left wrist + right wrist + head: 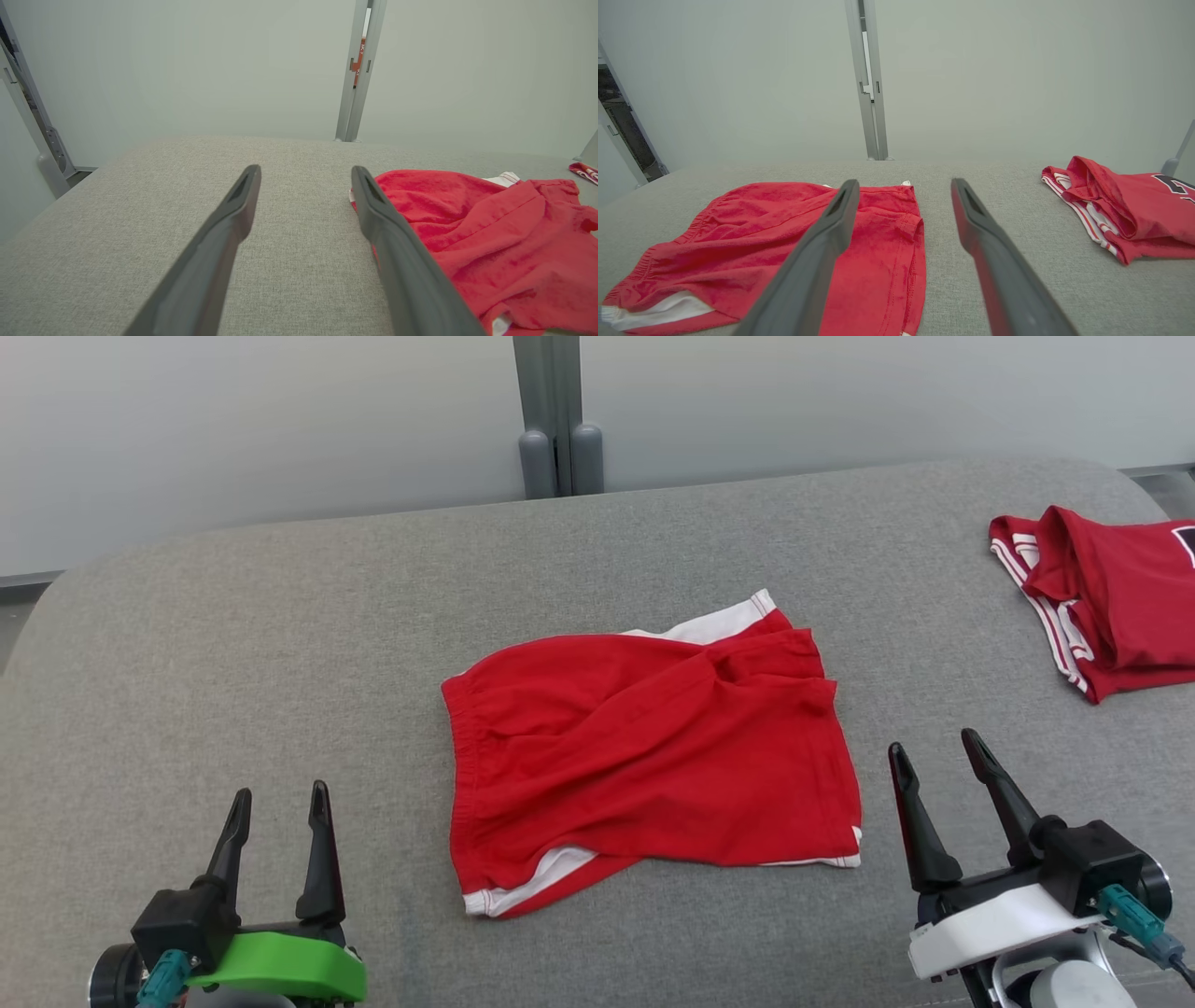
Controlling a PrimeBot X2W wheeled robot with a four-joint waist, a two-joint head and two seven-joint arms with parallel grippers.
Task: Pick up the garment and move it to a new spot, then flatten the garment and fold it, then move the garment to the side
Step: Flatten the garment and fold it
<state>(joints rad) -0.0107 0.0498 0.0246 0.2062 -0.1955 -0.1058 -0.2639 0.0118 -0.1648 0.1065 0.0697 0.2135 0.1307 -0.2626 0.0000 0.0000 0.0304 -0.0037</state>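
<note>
Head view: red shorts (653,756) lie creased at the centre of the grey table (280,616); left gripper (282,791) at 7 o'clock and right gripper (932,740) at 4 o'clock, both spread and empty.
Left wrist view: left fingers (233,210) apart; shorts at 3 o'clock.
Right wrist view: right fingers (826,233) apart; shorts at 9 o'clock, jersey (1134,210) at 2 o'clock.
Progress: fits either a loose drop or a rough fold; the shorts are not at the side.

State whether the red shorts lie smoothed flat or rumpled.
Rumpled: the red shorts show diagonal creases, and a bunched twist near the far white-trimmed hem.
</note>
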